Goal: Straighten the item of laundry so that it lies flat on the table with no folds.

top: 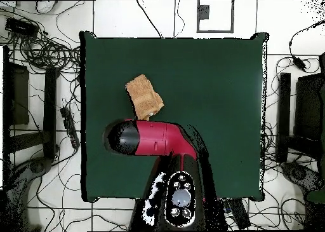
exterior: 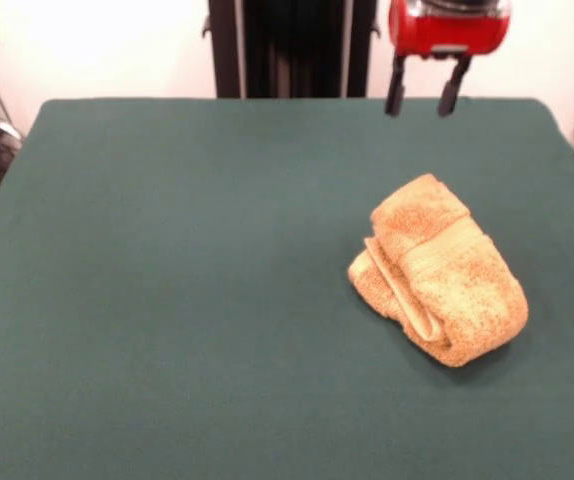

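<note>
I am looking at a dark green table point(exterior: 167, 300) filling most of the front view, with a white wall behind it and the robot's black pedestal point(exterior: 292, 45) standing at twelve o'clock. Cables point(top: 44, 58) are trailing over the floor around the table in the overhead view. The towel point(exterior: 437, 270) is lying bunched and folded over itself at about three o'clock from the table's centre in the front view, one pale border band showing along a fold. The gripper point(exterior: 426, 100) is hanging above the middle of the table, at about twelve o'clock from the towel and just clear of it, its two dark fingers point(exterior: 396, 88) standing apart and holding nothing.
</note>
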Controlling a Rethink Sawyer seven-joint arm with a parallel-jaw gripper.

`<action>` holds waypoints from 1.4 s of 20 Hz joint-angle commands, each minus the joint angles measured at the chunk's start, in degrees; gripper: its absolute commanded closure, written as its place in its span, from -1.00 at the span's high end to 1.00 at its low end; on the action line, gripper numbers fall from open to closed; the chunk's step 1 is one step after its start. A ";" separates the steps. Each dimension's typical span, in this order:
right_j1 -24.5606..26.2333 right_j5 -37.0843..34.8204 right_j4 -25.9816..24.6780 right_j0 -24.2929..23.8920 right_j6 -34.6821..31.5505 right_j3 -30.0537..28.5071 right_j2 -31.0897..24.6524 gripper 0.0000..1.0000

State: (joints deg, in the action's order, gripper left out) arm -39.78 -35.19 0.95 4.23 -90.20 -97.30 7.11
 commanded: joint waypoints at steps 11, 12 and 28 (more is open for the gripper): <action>7.81 -7.02 -1.53 2.74 -5.79 18.30 -3.25 1.00; 8.42 -7.13 -1.92 2.78 -5.23 19.16 -3.31 1.00; 12.21 -3.76 -4.97 1.65 -2.17 16.30 -4.15 1.00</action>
State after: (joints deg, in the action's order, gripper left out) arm -32.60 -35.73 -1.09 6.54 -90.20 -80.67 7.29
